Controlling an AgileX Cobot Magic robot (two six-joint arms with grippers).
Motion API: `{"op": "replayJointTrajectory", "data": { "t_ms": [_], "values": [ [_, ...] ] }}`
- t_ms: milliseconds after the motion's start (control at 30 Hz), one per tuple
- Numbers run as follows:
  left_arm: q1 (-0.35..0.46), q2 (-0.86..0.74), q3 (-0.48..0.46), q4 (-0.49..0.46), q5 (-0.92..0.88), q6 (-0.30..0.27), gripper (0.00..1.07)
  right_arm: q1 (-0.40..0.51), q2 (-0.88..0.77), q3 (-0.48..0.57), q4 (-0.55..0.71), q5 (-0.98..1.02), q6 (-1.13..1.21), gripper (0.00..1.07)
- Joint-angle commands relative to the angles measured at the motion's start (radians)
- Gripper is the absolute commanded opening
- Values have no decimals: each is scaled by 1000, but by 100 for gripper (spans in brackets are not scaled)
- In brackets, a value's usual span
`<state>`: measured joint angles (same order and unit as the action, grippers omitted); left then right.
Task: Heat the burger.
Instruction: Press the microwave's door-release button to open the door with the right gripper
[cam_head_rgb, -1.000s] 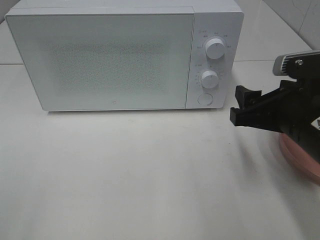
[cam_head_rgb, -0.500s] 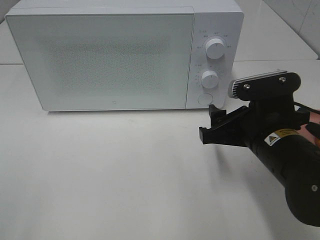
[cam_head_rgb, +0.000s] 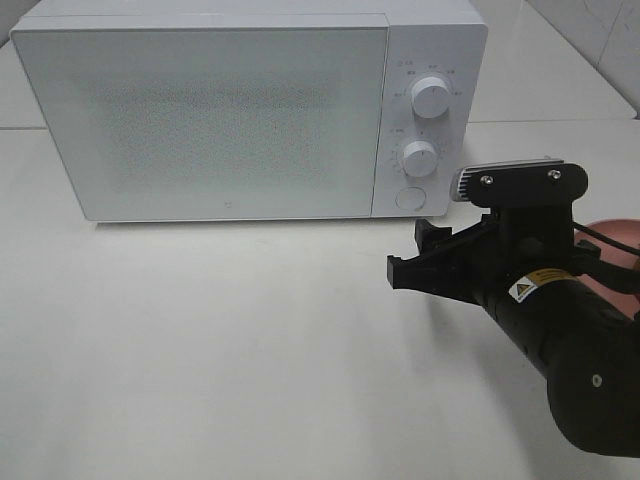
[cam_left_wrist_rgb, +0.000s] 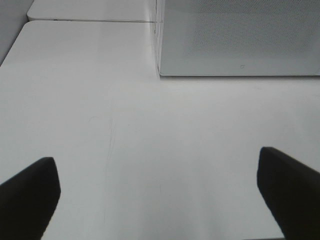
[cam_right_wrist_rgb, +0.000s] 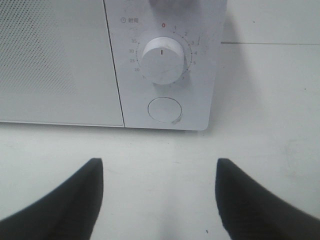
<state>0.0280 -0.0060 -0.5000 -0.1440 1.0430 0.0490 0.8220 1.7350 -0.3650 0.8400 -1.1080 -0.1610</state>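
Observation:
The burger is out of view, with my right arm covering most of the spot at the right edge where a sliver of pink plate (cam_head_rgb: 618, 232) shows. My right gripper (cam_head_rgb: 413, 254) is open and empty, low over the table just in front of the white microwave (cam_head_rgb: 200, 110), below its controls. The right wrist view looks between the dark fingers (cam_right_wrist_rgb: 65, 205) at the round door button (cam_right_wrist_rgb: 165, 110) and the lower dial (cam_right_wrist_rgb: 162, 60). My left gripper (cam_left_wrist_rgb: 160, 200) is open and empty over bare table, facing the microwave's left front corner (cam_left_wrist_rgb: 240, 35). The microwave door is shut.
The microwave fills the back of the white table (cam_head_rgb: 200, 350), with an upper dial (cam_head_rgb: 431, 97) and a lower dial (cam_head_rgb: 419, 158) on its right panel. A tiled wall rises at the back right.
My right arm has swung left from over the plate to just in front of the microwave's control panel, now covering most of the plate. The left gripper shows no change.

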Motion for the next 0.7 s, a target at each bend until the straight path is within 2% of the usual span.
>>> {"op": "replayJointTrajectory", "data": {
  "t_ms": [33,200,233,333,400,467,567,600,667,700],
  "values": [
    [1,-7,3,-7,-7,-5,100,3,0,-11,1,-6,72,62],
    [1,-7,3,-7,-7,-5,100,3,0,-11,2,-6,413,60],
    [1,-7,3,-7,-7,-5,100,3,0,-11,2,-6,413,60],
    [1,-7,3,-7,-7,-5,100,3,0,-11,2,-5,652,55],
    [1,-7,3,-7,-7,-5,100,3,0,-11,2,-5,711,53],
    [1,-7,3,-7,-7,-5,100,3,0,-11,2,-5,923,43],
    [1,-7,3,-7,-7,-5,100,3,0,-11,2,-5,983,40],
    [1,-7,3,-7,-7,-5,100,3,0,-11,2,-5,1087,34],
    [1,-7,3,-7,-7,-5,100,3,0,-11,2,-5,1129,30],
    [1,-7,3,-7,-7,-5,100,3,0,-11,3,-5,1199,25]
  ]
}}
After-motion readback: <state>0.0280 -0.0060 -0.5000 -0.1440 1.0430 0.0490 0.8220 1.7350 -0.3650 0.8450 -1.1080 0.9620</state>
